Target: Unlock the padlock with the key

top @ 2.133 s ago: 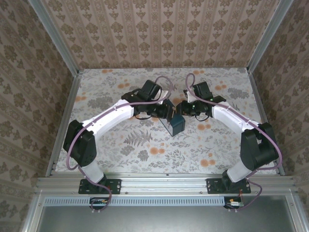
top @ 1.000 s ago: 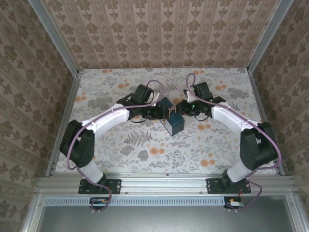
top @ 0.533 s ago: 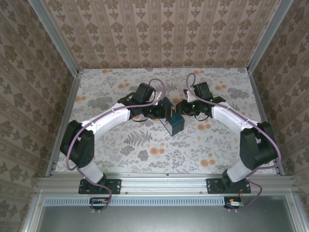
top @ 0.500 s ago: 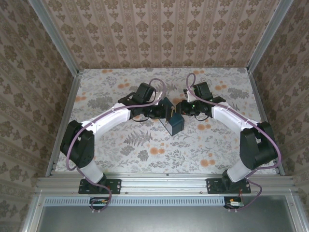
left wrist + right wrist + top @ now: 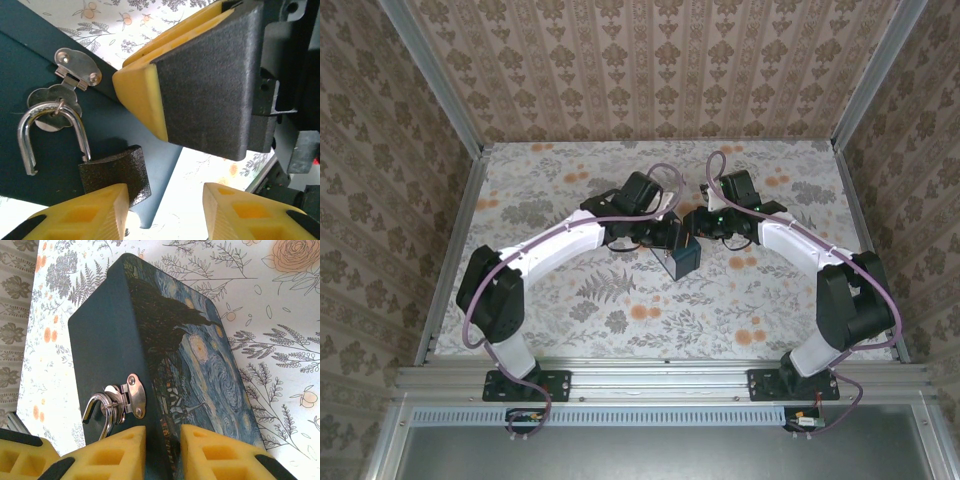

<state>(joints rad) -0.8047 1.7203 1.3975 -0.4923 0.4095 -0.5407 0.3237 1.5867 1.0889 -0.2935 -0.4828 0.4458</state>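
The padlock (image 5: pixel 112 172) has a dark textured body and hangs from the hasp (image 5: pixel 75 67) on the dark blue box (image 5: pixel 30 75). Its silver shackle (image 5: pixel 50 132) stands open, one end free. My left gripper (image 5: pixel 165 200) is open just beside the padlock body, with the padlock's corner and the box's edge showing between its fingers. My right gripper (image 5: pixel 162 432) is shut on the edge of the blue box (image 5: pixel 115 330), close to the hasp (image 5: pixel 131 396). From above, both grippers, left (image 5: pixel 670 235) and right (image 5: pixel 696 228), meet at the box (image 5: pixel 682 260). The key is hidden.
The right gripper's yellow and black finger (image 5: pixel 205 85) fills the space just above my left jaws. The floral table (image 5: pixel 620 300) is walled in by patterned panels (image 5: pixel 650 70) on three sides.
My left arm has shifted slightly right, its gripper still at the box's hasp side. The right arm and the box have stayed still.
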